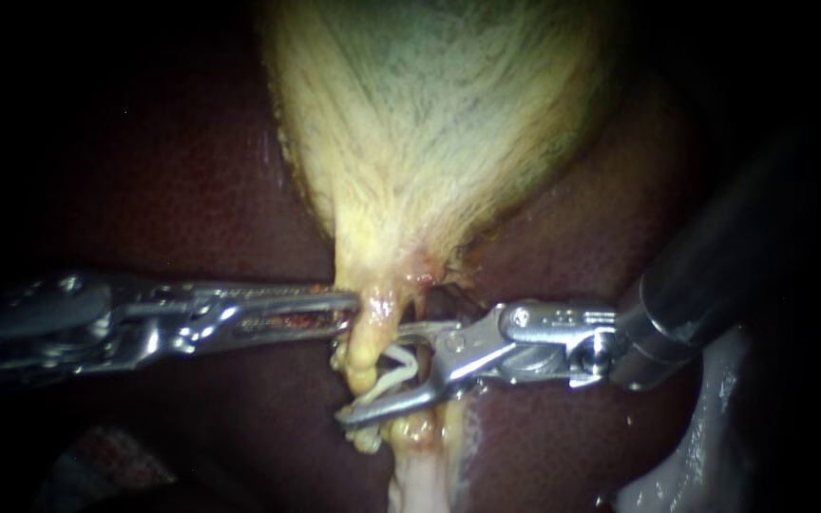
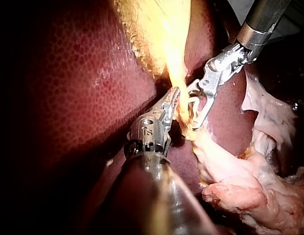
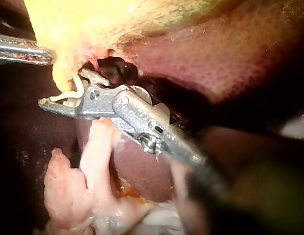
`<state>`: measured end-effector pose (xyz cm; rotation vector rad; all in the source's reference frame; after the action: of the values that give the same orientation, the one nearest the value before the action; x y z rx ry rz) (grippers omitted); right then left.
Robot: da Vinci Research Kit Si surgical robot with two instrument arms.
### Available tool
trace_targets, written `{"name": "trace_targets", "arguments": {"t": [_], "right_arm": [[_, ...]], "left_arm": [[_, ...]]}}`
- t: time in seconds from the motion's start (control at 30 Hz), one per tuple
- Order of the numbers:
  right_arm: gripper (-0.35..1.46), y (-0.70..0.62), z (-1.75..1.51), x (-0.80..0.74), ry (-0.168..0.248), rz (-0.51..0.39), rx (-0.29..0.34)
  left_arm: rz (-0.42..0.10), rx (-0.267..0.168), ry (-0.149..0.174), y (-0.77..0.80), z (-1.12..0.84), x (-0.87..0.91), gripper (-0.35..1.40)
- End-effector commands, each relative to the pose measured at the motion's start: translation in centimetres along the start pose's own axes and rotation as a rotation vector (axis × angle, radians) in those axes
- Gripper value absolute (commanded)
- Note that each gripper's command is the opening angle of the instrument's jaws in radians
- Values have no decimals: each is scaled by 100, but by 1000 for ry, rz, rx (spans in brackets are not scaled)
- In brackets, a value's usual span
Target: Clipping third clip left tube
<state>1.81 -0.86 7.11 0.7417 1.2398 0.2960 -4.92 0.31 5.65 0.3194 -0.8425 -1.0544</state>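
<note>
You were at a surgical bench, dark red liver (image 1: 173,190) across your view, pale gallbladder (image 1: 429,123) at twelve o'clock, steel left instrument (image 1: 352,312) from nine, right instrument (image 1: 377,375) from three.

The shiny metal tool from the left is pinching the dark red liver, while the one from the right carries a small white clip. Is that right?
Not the dark red liver: the left instrument grips the pale yellow gallbladder at its narrow neck, as the left wrist view shows. The right instrument does carry the small white clip.
</note>
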Motion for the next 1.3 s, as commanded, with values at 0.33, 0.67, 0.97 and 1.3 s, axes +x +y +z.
{"name": "trace_targets", "arguments": {"t": [0.33,0.67,0.97,1.3], "right_arm": [[52,-15,30,-23,-14,-24,23],[52,-12,12,-11,-15,-21,51],[51,2,-19,32,38,3,-12],[47,2,-16,32,40,-3,-20]], "left_arm": [[0,1,1,0,3,0,-35],[1,2,1,2,3,1,-35],[1,2,1,3,5,1,-35],[1,4,1,3,6,2,-35]]}}
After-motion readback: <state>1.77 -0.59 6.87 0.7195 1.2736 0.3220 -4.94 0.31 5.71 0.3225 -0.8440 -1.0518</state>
